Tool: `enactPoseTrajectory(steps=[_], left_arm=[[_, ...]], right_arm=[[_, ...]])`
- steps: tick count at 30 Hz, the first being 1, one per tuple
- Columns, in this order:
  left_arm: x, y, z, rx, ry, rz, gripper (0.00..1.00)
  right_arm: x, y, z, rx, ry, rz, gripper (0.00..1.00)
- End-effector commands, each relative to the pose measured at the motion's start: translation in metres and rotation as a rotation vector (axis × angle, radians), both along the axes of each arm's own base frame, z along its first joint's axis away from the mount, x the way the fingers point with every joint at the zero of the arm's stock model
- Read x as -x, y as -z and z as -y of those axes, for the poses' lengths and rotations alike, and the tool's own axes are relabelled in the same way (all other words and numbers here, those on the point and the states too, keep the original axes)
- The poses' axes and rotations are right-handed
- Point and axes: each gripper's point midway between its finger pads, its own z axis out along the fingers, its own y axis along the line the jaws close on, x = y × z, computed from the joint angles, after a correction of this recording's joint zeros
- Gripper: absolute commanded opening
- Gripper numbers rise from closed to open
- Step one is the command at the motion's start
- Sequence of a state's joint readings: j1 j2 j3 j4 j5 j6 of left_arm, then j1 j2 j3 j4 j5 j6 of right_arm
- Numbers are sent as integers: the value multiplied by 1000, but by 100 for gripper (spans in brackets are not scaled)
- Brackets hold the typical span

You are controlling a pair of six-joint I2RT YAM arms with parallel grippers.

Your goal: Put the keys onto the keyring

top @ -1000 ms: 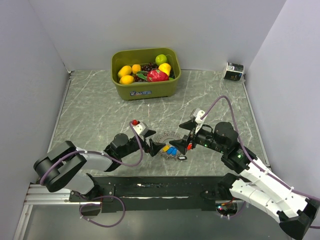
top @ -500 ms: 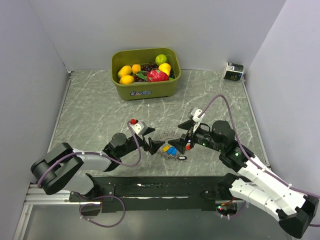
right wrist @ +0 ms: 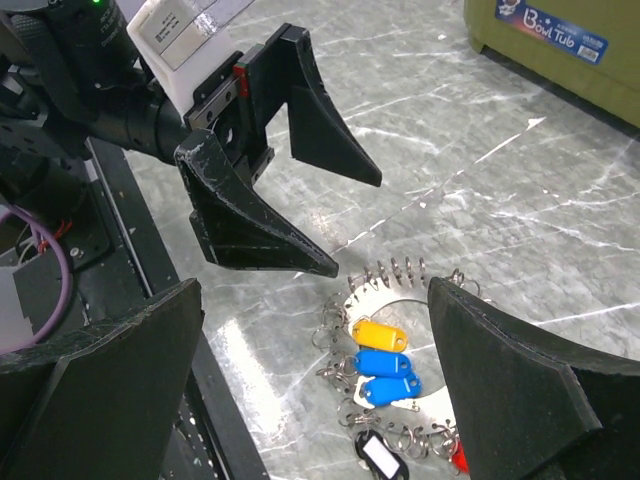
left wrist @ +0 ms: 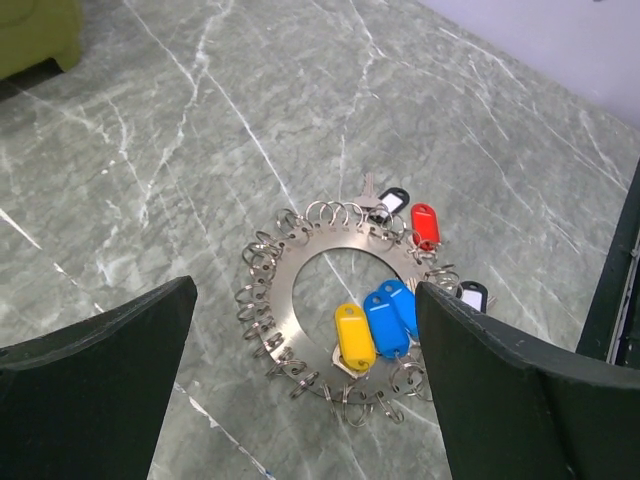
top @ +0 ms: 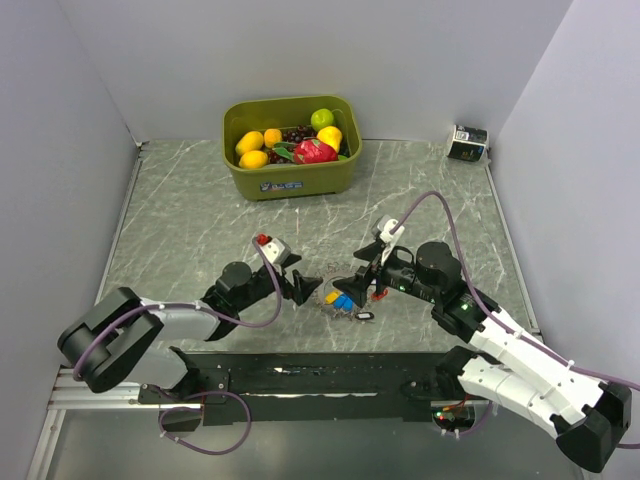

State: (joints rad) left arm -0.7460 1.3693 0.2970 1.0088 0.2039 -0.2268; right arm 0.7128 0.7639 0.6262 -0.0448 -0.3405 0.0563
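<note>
**Both grippers spread wide, keyring between them**

We hold our left gripper (top: 306, 289) low over the table (top: 190, 230), its two fingers spread wide and pinching nothing. Just ahead of its tips, framed in the gap between them in the wrist view, lies the keyring (left wrist: 298, 290), a flat metal disc edged with small wire loops. The keys (top: 345, 300) lie on and around it. A yellow key (left wrist: 352, 335) and two blue keys (left wrist: 385, 320) sit side by side on the part of the disc nearer our right-hand finger. A red key (left wrist: 424, 222) and a black key (left wrist: 392, 200) are at the far rim, and another black key (left wrist: 470, 296) is just off the edge. Our right gripper (top: 354, 287) faces the left one from the other side of the disc, also spread wide and empty, with the keys below and between its fingers. A green tub (top: 290, 182) of fruit stands well beyond both.
</note>
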Motion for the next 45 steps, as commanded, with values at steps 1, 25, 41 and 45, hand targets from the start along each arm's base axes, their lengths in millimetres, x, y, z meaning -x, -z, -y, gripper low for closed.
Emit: enactPoseTrajectory(steps=[1,25,41,45], left_arm=[[-8,-22,-6,37,-48,34,96],[-18,-159,-102,92,-447,225,96],[-13,-166,-146,89,-625,213,96],[-14,-151,-154,154,-683,163,96]], right_arm=[[-6,-16,-2,-51,16,47,100],[-22,-59,-12,-100,45,72,100],[-45,-80,8,-139,226,85,100],[-52,-58,13,-113,282,43,100]])
